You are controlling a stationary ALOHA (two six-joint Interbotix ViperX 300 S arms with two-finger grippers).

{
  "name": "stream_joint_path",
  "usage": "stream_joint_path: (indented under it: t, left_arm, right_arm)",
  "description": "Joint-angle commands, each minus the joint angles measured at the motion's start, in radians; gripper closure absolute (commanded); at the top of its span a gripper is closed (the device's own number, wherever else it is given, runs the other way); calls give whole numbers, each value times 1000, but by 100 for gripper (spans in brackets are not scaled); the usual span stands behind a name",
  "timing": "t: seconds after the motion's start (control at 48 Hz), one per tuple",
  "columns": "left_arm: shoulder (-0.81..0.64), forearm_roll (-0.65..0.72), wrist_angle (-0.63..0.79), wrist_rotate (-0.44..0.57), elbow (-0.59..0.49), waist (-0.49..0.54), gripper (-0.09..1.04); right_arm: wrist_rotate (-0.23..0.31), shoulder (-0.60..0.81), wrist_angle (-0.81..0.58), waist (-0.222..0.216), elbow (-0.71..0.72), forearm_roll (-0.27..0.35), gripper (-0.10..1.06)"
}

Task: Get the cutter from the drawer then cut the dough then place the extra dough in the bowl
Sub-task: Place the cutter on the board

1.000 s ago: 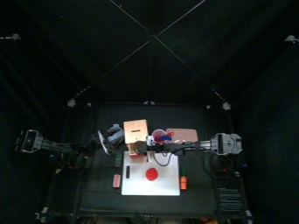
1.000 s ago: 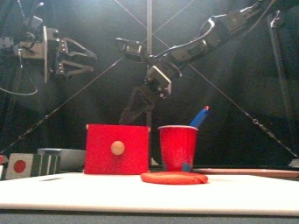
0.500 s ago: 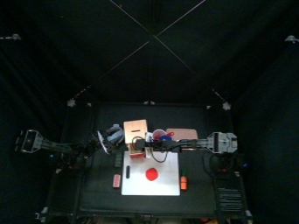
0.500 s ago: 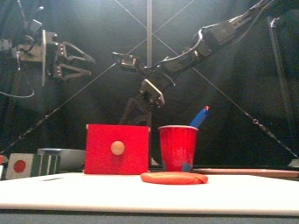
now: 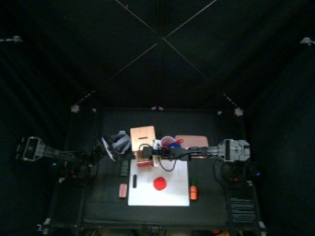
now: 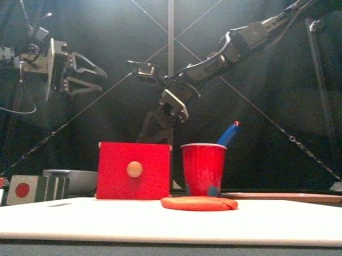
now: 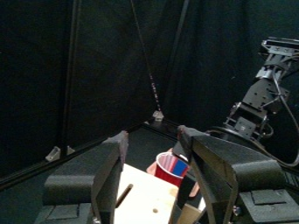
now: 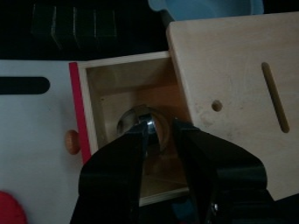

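dim black booth; overhead light on white board (image 5: pixel 145 195); front view hazy.

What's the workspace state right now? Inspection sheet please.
Surface: black table; white board at front centre.
Job's things: dough lies flat on the board, uncut; box has its drawer open with the cutter inside; bowl sits beside the box.
Clutter: red cup holding a blue knife; two small orange things flank the board, unclear what.
Grippers: right gripper is down in the drawer at the cutter; left gripper is raised, open, empty.
Cables: nothing seen on the table.
Surroundings: black curtains; nothing seen intruding.
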Motion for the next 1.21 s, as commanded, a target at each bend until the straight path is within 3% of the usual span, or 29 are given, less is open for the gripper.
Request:
stream_joint_path:
  t: [0.021, 0.688, 1.208]
  left_arm:
    - [0, -3, -2, 0, -8, -2, 8]
    - [-2, -34, 8, -2, 3, -2, 8]
    - [-2, -40, 9, -2, 6, -2, 8]
  right_arm:
    - [0, -25, 12, 3, -20, 5, 26]
    - [-9, -32, 49, 26, -43, 44, 25]
    - [-9, 11, 52, 15, -69, 40, 25]
